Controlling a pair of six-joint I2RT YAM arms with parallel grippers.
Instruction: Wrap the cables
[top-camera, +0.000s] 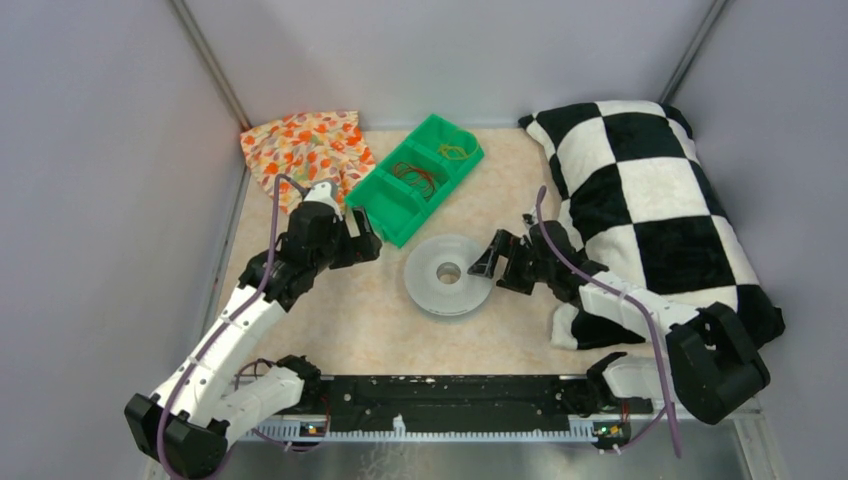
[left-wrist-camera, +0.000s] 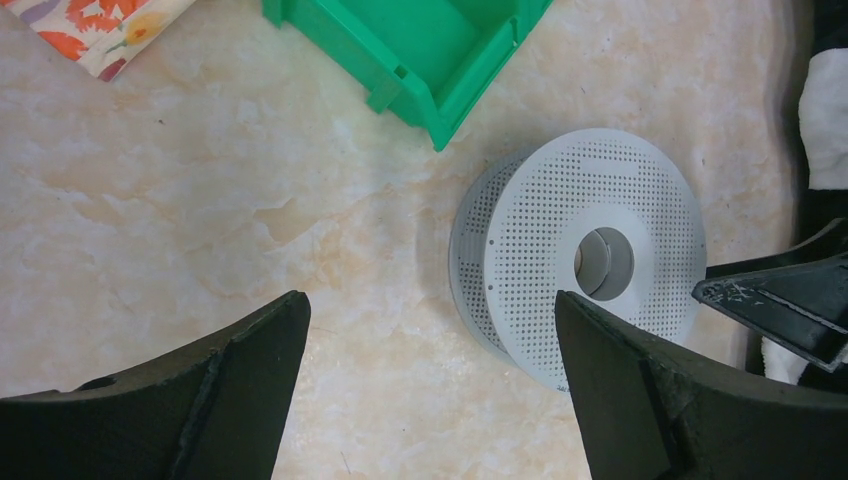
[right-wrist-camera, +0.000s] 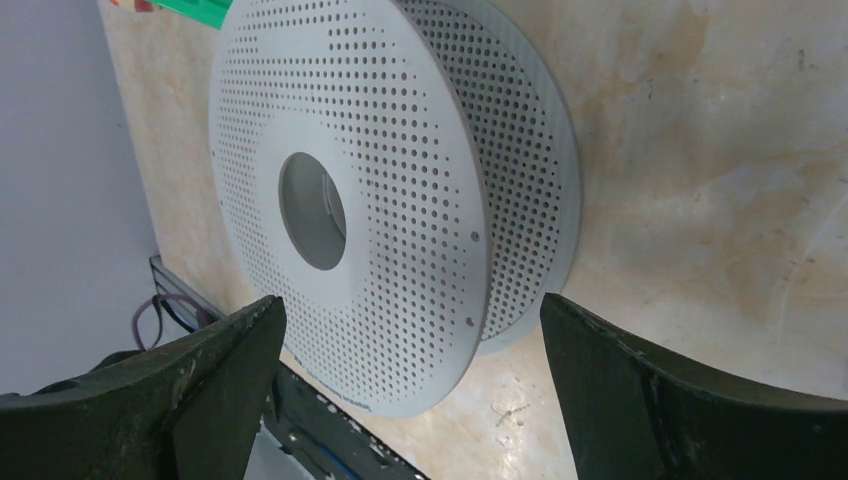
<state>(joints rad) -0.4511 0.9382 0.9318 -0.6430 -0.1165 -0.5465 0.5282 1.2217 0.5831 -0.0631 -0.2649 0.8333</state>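
The clear perforated round spool (top-camera: 449, 273) lies flat on the table's middle. Thin yellow-orange cable loops (top-camera: 455, 152) lie in the far compartment of the green bin (top-camera: 392, 214); reddish loops (top-camera: 420, 178) lie in its middle compartment. My left gripper (top-camera: 366, 240) is open and empty, left of the spool and at the bin's near end. My right gripper (top-camera: 484, 263) is open and empty at the spool's right rim. The left wrist view shows the spool (left-wrist-camera: 590, 255) beside my open left gripper (left-wrist-camera: 430, 330). In the right wrist view the spool (right-wrist-camera: 400, 180) sits ahead of my open right gripper (right-wrist-camera: 410, 303). None of the bin's cable loops show in either wrist view.
A floral cloth (top-camera: 305, 145) lies at the back left beside the bin. A black-and-white checkered pillow (top-camera: 650, 200) fills the right side, under my right arm. A black rail (top-camera: 450, 400) runs along the near edge. Grey walls enclose the table.
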